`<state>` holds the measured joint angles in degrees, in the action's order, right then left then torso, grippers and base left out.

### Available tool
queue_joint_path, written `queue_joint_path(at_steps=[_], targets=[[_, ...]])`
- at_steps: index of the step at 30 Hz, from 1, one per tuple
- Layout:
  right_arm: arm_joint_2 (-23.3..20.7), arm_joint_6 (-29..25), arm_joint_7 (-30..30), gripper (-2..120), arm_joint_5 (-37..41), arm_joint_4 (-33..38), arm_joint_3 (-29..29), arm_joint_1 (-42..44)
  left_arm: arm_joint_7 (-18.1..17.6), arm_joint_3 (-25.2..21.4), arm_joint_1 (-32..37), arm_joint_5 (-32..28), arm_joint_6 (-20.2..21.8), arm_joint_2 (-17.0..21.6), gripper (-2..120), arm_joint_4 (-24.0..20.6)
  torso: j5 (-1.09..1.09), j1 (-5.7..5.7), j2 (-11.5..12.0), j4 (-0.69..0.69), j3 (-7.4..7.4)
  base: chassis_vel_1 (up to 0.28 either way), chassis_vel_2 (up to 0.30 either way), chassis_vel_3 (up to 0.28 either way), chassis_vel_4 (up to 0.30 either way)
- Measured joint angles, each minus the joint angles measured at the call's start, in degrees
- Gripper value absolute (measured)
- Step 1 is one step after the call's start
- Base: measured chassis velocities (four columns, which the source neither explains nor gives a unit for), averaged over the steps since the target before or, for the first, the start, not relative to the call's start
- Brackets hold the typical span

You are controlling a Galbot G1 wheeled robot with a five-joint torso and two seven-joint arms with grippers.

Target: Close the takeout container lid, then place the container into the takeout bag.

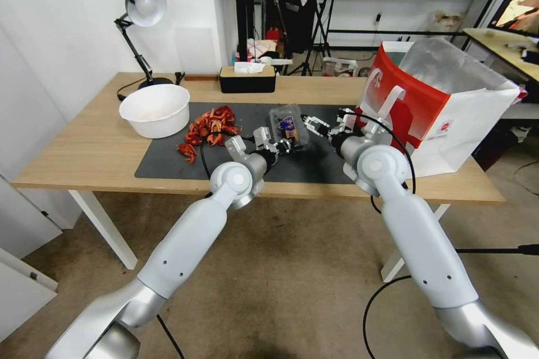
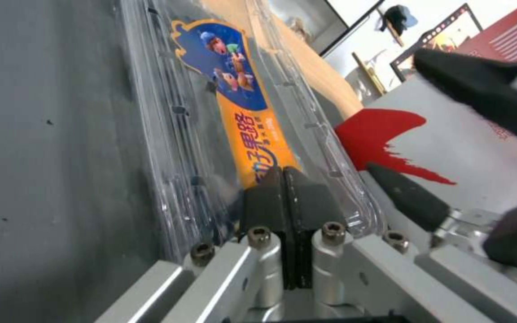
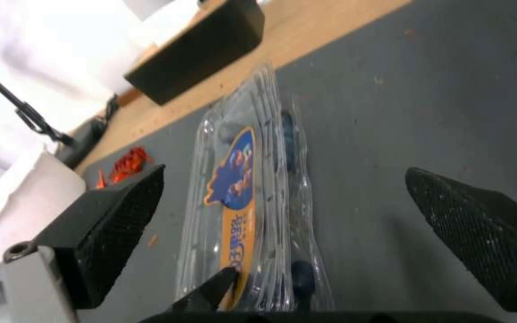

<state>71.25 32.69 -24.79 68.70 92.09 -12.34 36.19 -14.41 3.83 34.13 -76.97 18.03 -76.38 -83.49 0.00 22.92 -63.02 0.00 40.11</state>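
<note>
Our left gripper (image 2: 283, 197), jaws closed, presses the clear plastic clamshell container (image 1: 289, 125); right gripper (image 1: 324, 124) waits open. We fear it skidding across the dark mat (image 1: 168, 160)

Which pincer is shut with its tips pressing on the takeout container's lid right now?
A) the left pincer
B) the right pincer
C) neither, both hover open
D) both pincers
A: the left pincer has its two fingers pressed together on the near edge of the lid of the takeout container, while the right pincer is spread wide open beside it.
</note>
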Motion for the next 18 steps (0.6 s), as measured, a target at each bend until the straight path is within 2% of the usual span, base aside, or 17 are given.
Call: queue_joint_path(at_steps=[9,18], targets=[[1.20,4.11,-1.87,100,0.56,-5.92,2.33,-3.96,0.01,0.01,0.19,0.18,-0.51,-0.10,0,0.02,0.00,-0.01,0.00,0.00,0.00,0.000,0.000,0.000,0.000],[2.47,5.75,-1.94,100,1.88,-7.90,3.16,-5.49,0.03,-0.03,0.17,0.19,-0.58,-0.07,0,-0.02,0.00,-0.01,0.00,0.00,0.00,0.000,0.000,0.000,0.000]])
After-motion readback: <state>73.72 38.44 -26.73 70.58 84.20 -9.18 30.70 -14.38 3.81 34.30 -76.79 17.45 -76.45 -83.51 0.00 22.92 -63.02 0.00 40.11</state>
